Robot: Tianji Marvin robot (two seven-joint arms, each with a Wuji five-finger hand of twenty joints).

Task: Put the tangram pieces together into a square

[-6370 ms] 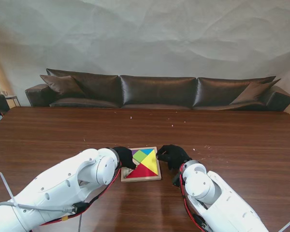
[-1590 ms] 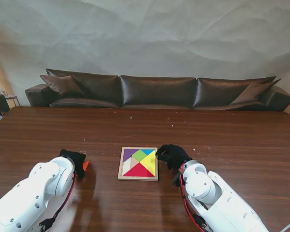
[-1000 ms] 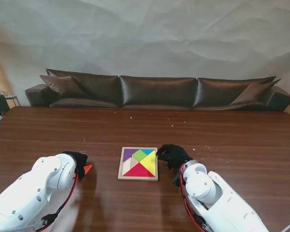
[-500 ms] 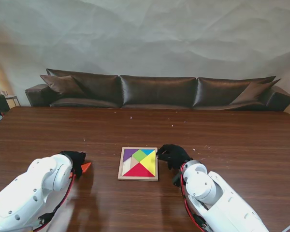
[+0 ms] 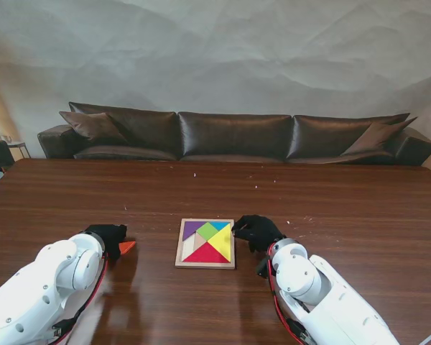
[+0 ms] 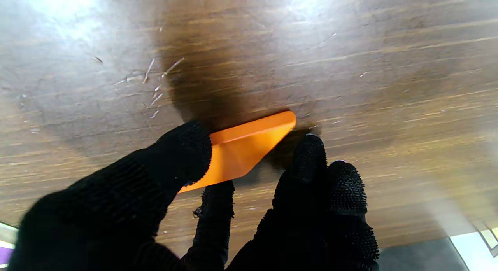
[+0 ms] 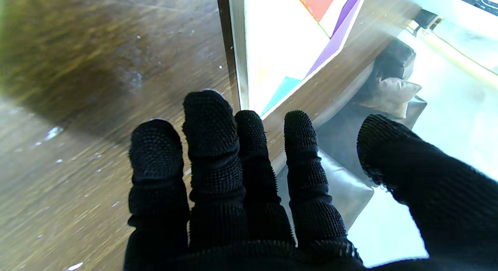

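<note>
Left hand (image 6: 218, 201) pinched the orange piece (image 6: 243, 148), judged bound for the tray (image 5: 205, 264); right hand (image 5: 254, 231), fingers apart, steadied the tray's edge.

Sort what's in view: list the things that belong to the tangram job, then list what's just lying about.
Belongs to the job:
- wooden tray with coloured pieces set in it
- orange piece, pinched in the left robot hand
- right robot hand, resting against the tray's right edge

Just there:
- brown table
- dark leather sofa behind it
</note>
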